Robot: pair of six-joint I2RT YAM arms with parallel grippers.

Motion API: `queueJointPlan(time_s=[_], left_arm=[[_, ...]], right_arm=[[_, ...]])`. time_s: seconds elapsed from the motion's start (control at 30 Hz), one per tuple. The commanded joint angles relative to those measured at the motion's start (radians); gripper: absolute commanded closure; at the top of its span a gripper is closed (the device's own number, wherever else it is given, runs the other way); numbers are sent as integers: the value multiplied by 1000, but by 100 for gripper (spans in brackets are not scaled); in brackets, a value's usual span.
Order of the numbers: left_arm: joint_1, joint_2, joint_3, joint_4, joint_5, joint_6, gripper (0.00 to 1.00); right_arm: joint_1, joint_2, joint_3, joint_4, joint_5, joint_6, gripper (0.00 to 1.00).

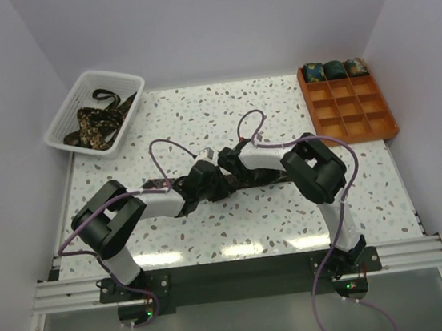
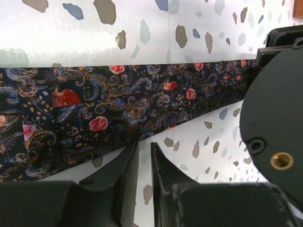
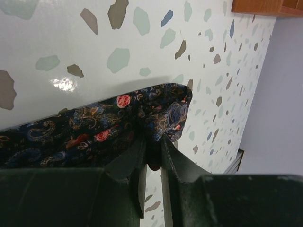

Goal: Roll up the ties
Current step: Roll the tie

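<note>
While your left gripper (image 2: pixel 143 144) rests at the near edge of the tie (image 2: pixel 118 104) lying flat across mid-bench (image 1: pixel 198 112) and your right gripper (image 3: pixel 152 142) clamps its end, curl that end over tightly, edges aligned.

Me: My left arm (image 1: pixel 153 204) reaches in low toward the middle, and my right arm (image 1: pixel 316 171) bends back over to meet it — wrists close together.

Spotter: And the grippers?

Me: Left gripper (image 2: pixel 144 144) and right gripper (image 3: pixel 152 142) each stand nearly closed — only the right one nipping the tie (image 2: pixel 94 109).
</note>
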Motion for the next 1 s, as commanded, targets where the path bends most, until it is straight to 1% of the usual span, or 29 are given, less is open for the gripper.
queueJointPlan(time_s=[0.0,0.03,0.07,0.1,0.3,0.37,0.5,0.6,0.97], left_arm=[[5,1,-7,41,0,-8,79],[5,1,-9,39,0,-8,79],[5,-2,-9,39,0,-8,79],[5,-2,-7,39,0,-8,79],[5,-5,-3,35,0,-5,79],[5,-7,4,33,0,-3,79],[4,-14,17,21,0,6,79],[2,-21,31,10,0,12,79],[-19,-24,71,-19,0,23,79]], right_arm=[[-2,-9,12,55,-14,40,80],[-2,-16,6,66,-22,34,80],[-3,-31,0,92,-45,20,74],[-5,-42,-12,103,-59,14,70],[-23,-127,-60,193,-168,-35,64],[-31,-145,-69,219,-203,-51,60],[-51,-199,-100,265,-301,-72,57],[-60,-219,-103,276,-336,-83,57],[-63,-312,-80,258,-356,-103,54]])
